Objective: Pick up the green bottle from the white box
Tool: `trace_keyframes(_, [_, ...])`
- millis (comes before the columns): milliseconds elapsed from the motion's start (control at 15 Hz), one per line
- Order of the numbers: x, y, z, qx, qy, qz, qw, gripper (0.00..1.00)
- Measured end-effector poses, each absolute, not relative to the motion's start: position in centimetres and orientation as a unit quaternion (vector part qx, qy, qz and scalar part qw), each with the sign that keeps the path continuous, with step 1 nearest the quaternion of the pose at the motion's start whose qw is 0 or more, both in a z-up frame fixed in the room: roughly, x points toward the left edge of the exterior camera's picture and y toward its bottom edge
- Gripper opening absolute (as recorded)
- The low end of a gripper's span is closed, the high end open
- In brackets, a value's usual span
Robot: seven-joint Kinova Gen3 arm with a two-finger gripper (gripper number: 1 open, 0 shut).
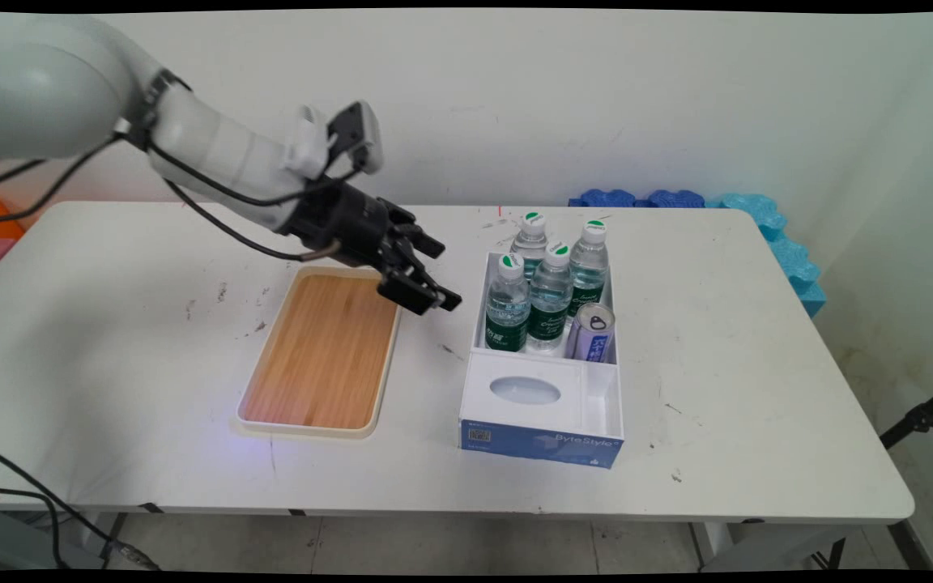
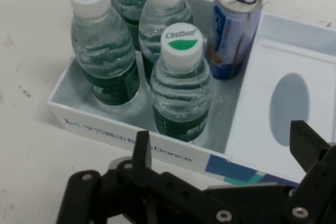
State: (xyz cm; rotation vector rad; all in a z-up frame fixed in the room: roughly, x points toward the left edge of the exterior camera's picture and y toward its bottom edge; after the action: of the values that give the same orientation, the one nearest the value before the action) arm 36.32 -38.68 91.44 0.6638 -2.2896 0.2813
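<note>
The gripper (image 1: 422, 290) hangs with jaws spread wide and empty, just left of the box (image 1: 542, 421) mid-tabletop. Nearest stand four water bottles (image 2: 181, 80): full, so probably heavy, with slick, yielding walls. The can (image 2: 233, 27) beside them looks stiffer.

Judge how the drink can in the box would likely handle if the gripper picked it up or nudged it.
The can stands upright with its tab unbroken, so it is probably full and fairly heavy for its size. Its smooth round wall may slip between the fingers. Nudged, it would likely lean on the bottles or the box wall rather than roll away.
</note>
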Motion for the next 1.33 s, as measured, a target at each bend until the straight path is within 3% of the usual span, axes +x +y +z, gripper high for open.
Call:
trace_keyframes(533, [33.9, -42.7, 86.1, 0.26, -0.886, 0.098, 0.373, 1.0])
trace_keyframes(1333, [31.4, -45.6, 82.5, 0.259, -0.883, 0.077, 0.384, 1.0])
